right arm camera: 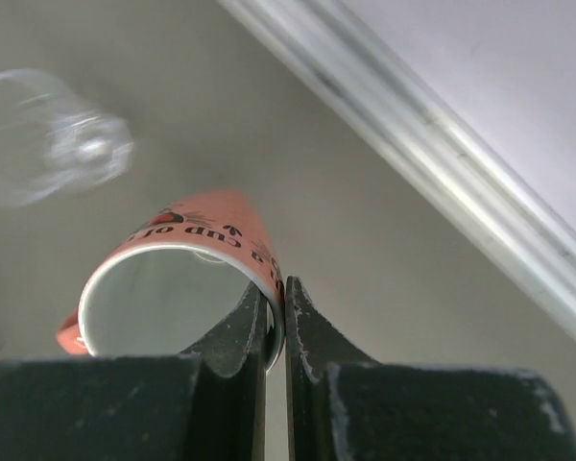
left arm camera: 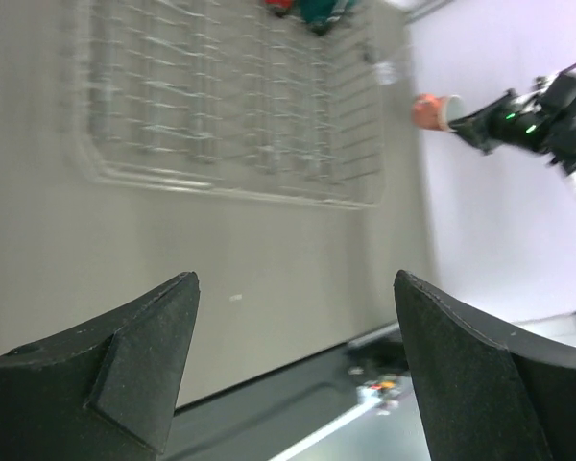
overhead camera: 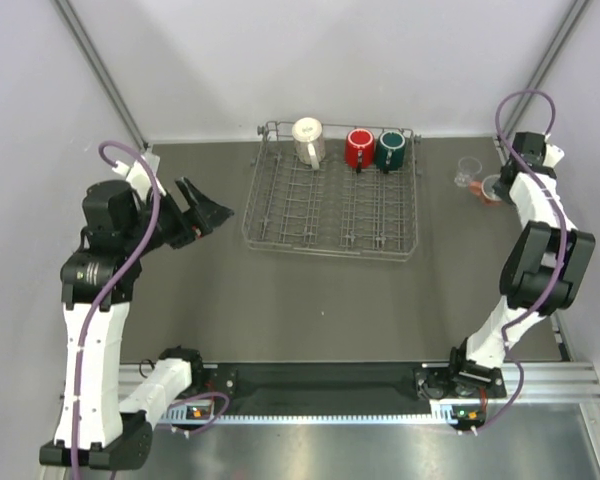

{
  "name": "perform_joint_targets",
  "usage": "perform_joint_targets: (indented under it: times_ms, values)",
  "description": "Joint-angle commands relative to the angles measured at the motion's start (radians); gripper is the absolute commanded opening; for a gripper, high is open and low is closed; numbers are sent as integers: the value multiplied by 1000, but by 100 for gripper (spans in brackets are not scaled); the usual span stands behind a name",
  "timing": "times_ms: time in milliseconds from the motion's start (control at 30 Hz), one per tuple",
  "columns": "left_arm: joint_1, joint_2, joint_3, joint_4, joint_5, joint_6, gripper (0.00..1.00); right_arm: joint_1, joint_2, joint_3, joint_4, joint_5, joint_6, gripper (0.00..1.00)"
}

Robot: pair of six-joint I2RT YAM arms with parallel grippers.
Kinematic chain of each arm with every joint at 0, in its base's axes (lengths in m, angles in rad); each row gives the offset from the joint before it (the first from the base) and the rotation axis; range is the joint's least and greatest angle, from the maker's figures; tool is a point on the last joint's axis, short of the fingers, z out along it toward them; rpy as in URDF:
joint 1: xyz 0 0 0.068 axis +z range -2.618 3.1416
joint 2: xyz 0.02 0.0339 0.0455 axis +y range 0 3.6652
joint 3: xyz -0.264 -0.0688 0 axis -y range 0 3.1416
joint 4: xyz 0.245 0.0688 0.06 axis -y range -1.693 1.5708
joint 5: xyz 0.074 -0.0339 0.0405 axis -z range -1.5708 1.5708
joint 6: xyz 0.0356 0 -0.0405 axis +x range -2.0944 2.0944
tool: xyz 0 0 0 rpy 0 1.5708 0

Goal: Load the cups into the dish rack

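2 white-black arms [overhead camera: 88,345] — looping purple cables [overhead camera: 157,200].

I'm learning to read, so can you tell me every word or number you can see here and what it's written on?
"a cup of": black letters on the outside of the pink mug, near its rim; the rest of that line is cut off or blurred.
White mug, red mug and green mug in the rack: no words show.
Nothing else can be read.

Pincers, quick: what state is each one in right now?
Left pincer: open, holding nothing.
Right pincer: closed on the wall of the salmon-pink mug.
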Motion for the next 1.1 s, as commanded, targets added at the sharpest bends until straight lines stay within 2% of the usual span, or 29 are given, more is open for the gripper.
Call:
perform_joint_targets:
  times_ms: [0, 133, 267, 333, 500, 600, 667, 833, 1067]
  values:
    - [-4, 17, -46, 201, 151, -176, 87, 45, -237, -22, 88, -185, 36, 0]
    - [-2, 20, -135, 383, 269, -366, 90, 143, -387, -9, 87, -288, 3, 0]
    - [-19, 16, -177, 506, 341, -542, 92, 338, -526, -33, 151, -331, -1, 0]
    - [-28, 8, -187, 546, 351, -601, 92, 426, -588, -54, 235, -431, 18, 0]
    - [-81, -30, -214, 681, 348, -785, 94, 563, -624, -93, 349, -676, 64, 0]
    - [-122, -59, -248, 741, 340, -883, 95, 655, -676, -172, 478, -744, 68, 0]
    - [-156, -78, -267, 762, 326, -935, 95, 714, -702, -232, 574, -771, 69, 0]
    - [-241, -102, -325, 794, 328, -1076, 93, 829, -828, -381, 733, -703, 62, 0]
    - [-404, -90, -326, 796, 237, -1120, 91, 890, -863, -447, 891, -686, 96, 0]
